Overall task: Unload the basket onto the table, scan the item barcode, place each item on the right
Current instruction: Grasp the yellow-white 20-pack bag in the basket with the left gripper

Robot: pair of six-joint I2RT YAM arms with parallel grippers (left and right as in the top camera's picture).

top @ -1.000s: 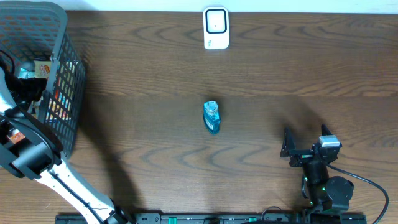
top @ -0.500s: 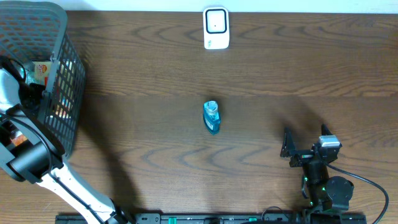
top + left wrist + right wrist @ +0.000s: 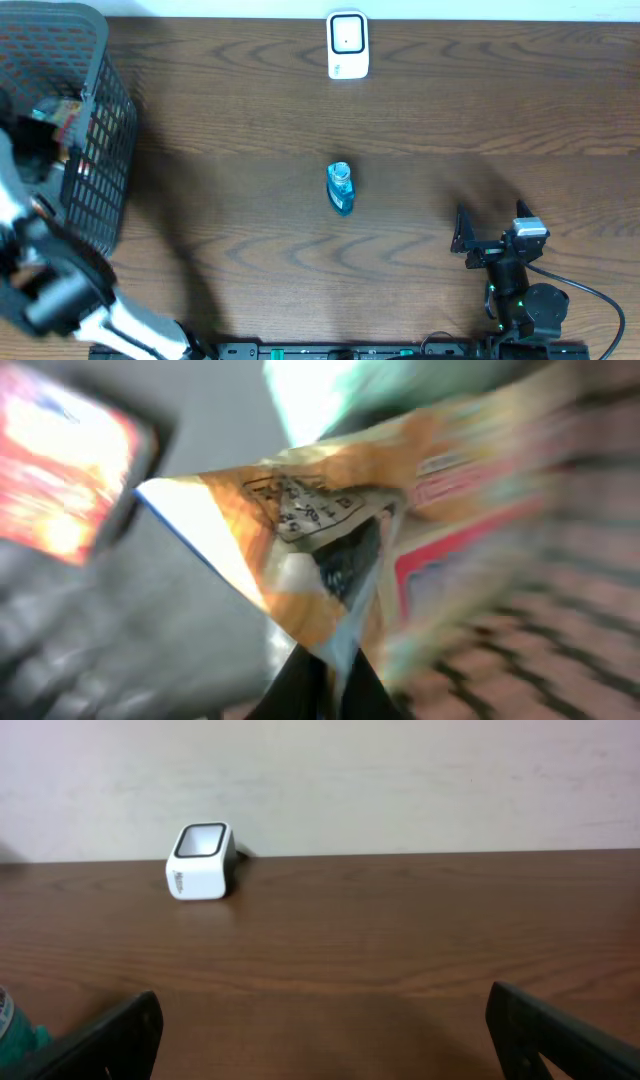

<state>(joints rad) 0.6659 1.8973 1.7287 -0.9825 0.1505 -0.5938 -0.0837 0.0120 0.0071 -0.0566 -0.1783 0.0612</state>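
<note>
- Pinching the lower edge of an orange-and-white packet [image 3: 330, 530] with the left gripper [image 3: 330, 670], its dark fingers [image 3: 295, 690] drawn together on the wrapper.
- Holding that packet inside the grey plastic basket [image 3: 105, 70], with the basket's mesh blurring behind it in the left wrist view.
- Showing a small black-printed patch near the packet's upper corner and a red-outlined panel on its right side, both smearing too much for any word or brand to be read.
- Smearing across the overhead view too, with the left arm [image 3: 50, 290] reaching over the basket and its claw not being made out there.
- Standing well to the right of the basket, at the far edge of the wood-grain table [image 3: 220, 120]: a white barcode scanner [image 3: 348, 45] with a dark-framed window, bearing a faint grey mark on its front, too small to read.
- Sitting mid-table, right of the basket and nearer than the scanner: a blue bottle [image 3: 340, 188], its label not legible.
- Resting farthest right of the basket, near the front edge: the right gripper [image 3: 322, 1015], jaws spreading wide apart over bare wood.
</note>
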